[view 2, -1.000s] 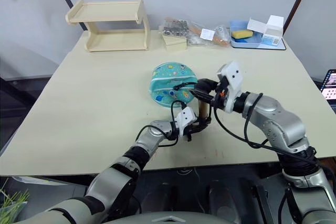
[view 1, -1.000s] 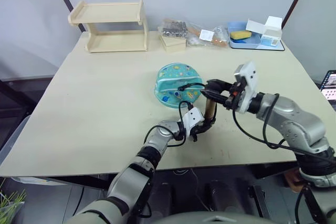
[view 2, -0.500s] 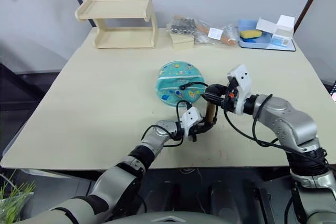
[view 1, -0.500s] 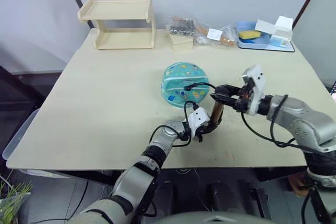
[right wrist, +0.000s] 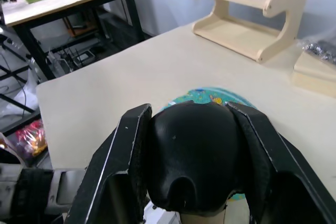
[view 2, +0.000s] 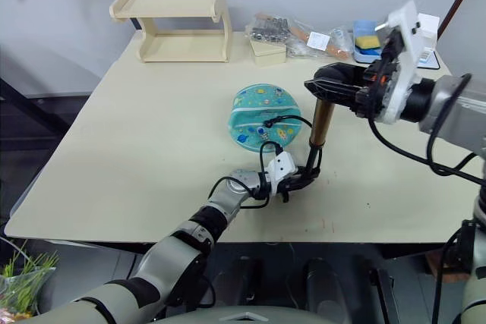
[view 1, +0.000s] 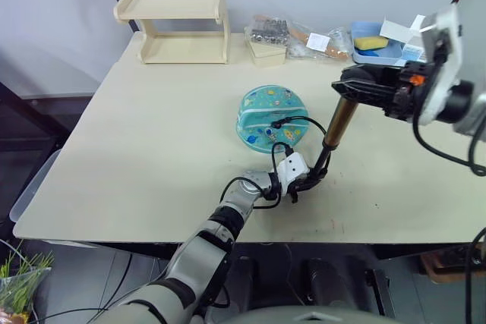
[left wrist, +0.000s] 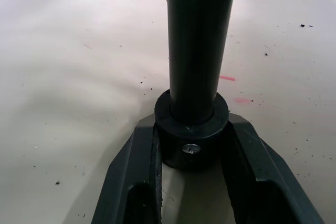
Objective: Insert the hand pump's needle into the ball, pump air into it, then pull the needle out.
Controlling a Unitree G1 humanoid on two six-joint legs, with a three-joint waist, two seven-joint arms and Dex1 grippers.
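Right wrist view: my right pincer (right wrist: 197, 179) clamps the hand pump (view 1: 339, 121) handle raised; left pincer (left wrist: 192, 182) grips its base. Ball (view 1: 269, 115) beside, hose attached; pumping underway, needle removal remains.

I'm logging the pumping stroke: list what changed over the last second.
The right gripper has lifted the hand pump's handle, drawing the pump out longer. The left gripper stays clamped on its base, the hose still runs to the ball, which hasn't moved.

Silver-grey jointed arms carry white wrist housings, looping black cables, and a black two-fingered tool (view 2: 342, 90) each.
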